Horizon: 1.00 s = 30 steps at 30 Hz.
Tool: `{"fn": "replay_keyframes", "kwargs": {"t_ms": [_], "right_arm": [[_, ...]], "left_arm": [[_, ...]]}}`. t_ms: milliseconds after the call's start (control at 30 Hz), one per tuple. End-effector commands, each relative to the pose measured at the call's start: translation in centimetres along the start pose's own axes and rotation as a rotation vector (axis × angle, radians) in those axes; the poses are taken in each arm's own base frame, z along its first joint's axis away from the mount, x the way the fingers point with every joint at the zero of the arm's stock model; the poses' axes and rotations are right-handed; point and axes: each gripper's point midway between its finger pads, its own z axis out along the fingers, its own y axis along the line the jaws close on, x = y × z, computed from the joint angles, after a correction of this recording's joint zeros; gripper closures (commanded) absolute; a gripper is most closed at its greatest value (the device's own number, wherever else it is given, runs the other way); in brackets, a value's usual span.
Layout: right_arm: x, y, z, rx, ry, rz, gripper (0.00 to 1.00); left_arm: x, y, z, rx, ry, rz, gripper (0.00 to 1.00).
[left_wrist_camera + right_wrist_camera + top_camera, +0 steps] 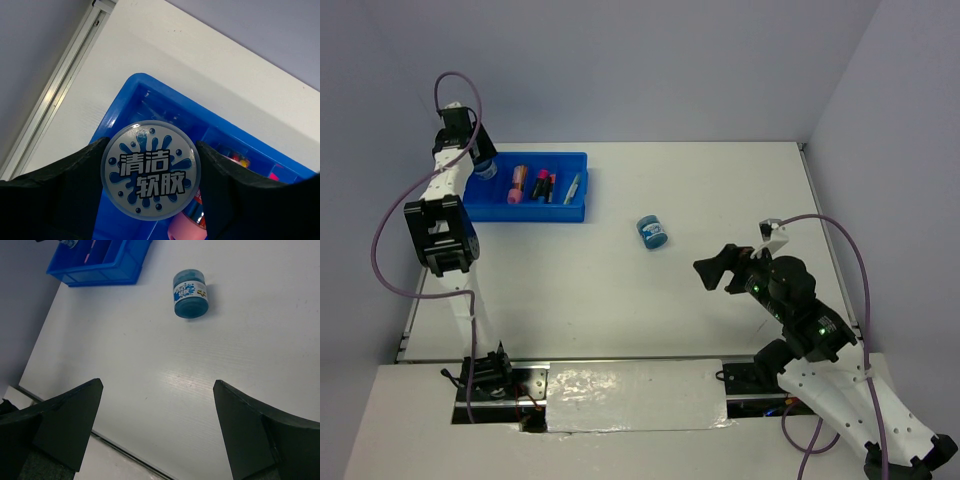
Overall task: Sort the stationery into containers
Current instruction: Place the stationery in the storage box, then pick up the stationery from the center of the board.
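Found left fingers (75, 175) opening around jar (150, 170) over left end of tray (530, 212), right fingers (65, 415) spread above white counter (620, 290), second jar (190, 293) on its side mid-counter, well apart from tray; noted pale grey walls (650, 60).

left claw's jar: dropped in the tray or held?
Being released. The left claw is opening around the blue jar, over the blue tray's end compartment. Whether it touches the tray floor: cannot tell.

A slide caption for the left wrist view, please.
Left gripper releases a jar over the tray.
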Motion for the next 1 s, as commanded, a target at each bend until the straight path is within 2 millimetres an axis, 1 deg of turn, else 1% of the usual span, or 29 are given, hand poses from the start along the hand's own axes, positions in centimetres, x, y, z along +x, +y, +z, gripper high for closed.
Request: {"fn": "replay_keyframes", "kwargs": {"t_ms": [0,67,167,300,400,467,500,533,567,600,633,667,700,733,767,800,833,867,900,933,967], "right_arm": [[-1.2,0.8,0.2,-0.033,-0.039,-0.014,0.00],[-1.2,0.9,0.1,-0.036,-0.038,-0.016,0.00],[-1.2,0.9,0.2,-0.040,-0.038,-0.019,0.00],[-1.0,1.0,0.4,-0.043,-0.029,-0.022,0.00],[-0.8,1.1,0.8,-0.053,-0.025,-0.027,0.00],[-0.7,1.3,1.3,-0.060,-0.011,-0.034,0.00],[-0.2,1.2,1.9,-0.056,0.016,-0.044,0.00],[-0.1,1.1,2.4,-0.051,0.025,-0.049,0.00],[-0.1,1.7,2.8,-0.077,0.034,-0.057,0.00],[0.5,1.5,3.8,-0.067,0.071,-0.080,0.00],[0.7,1.4,4.5,-0.058,0.087,-0.091,0.00],[0.7,1.2,5.2,-0.044,0.096,-0.105,0.00],[0.9,0.9,6.0,-0.027,0.115,-0.127,0.00],[1.5,0.7,7.6,-0.004,0.168,-0.145,0.00],[1.5,0.6,8.4,0.003,0.185,-0.167,0.00],[1.9,0.4,9.3,0.008,0.213,-0.210,0.00],[1.0,0.8,10.3,0.012,0.213,-0.240,0.00],[2.8,-0.7,12.1,0.057,0.299,-0.290,0.00],[3.2,-1.1,13.0,0.078,0.334,-0.313,0.00],[1.8,-0.9,14.3,0.103,0.323,-0.336,0.00],[3.5,-2.5,15.6,0.154,0.401,-0.374,0.00]], "left_arm": [[-3.8,-0.4,-0.6,0.010,-0.106,-0.012,0.21],[-4.1,-0.6,-0.9,0.021,-0.107,-0.019,0.16],[-4.6,-1.0,-1.4,0.037,-0.113,-0.027,0.01],[-5.2,-1.5,-2.2,0.049,-0.124,-0.032,0.01],[-6.3,-2.5,-3.8,0.084,-0.135,-0.051,0.01],[-8.1,-3.9,-6.5,0.114,-0.165,-0.064,0.01],[-9.1,-5.0,-8.3,0.130,-0.183,-0.070,0.01],[-9.6,-5.5,-9.5,0.133,-0.191,-0.073,0.01],[-10.0,-6.2,-11.1,0.143,-0.186,-0.071,0.01],[-11.0,-7.3,-13.5,0.163,-0.207,-0.082,0.01],[-11.2,-7.6,-14.9,0.175,-0.205,-0.095,0.01],[-10.5,-7.6,-16.0,0.182,-0.170,-0.108,0.01],[-10.0,-8.2,-17.1,0.225,-0.139,-0.149,0.01],[-10.8,-8.0,-20.0,0.250,-0.156,-0.174,0.01],[-9.0,-7.7,-20.4,0.251,-0.106,-0.182,0.01],[-8.0,-7.7,-21.4,0.271,-0.079,-0.191,0.01],[-8.5,-7.9,-25.3,0.344,-0.107,-0.193,0.01],[-5.4,-7.6,-24.9,0.357,-0.051,-0.184,0.01],[-5.8,-7.3,-28.9,0.416,-0.116,-0.177,0.01],[-4.6,-7.4,-30.0,0.459,-0.113,-0.157,0.01],[-2.1,-6.3,-31.6,0.469,-0.120,-0.129,0.01]]}}
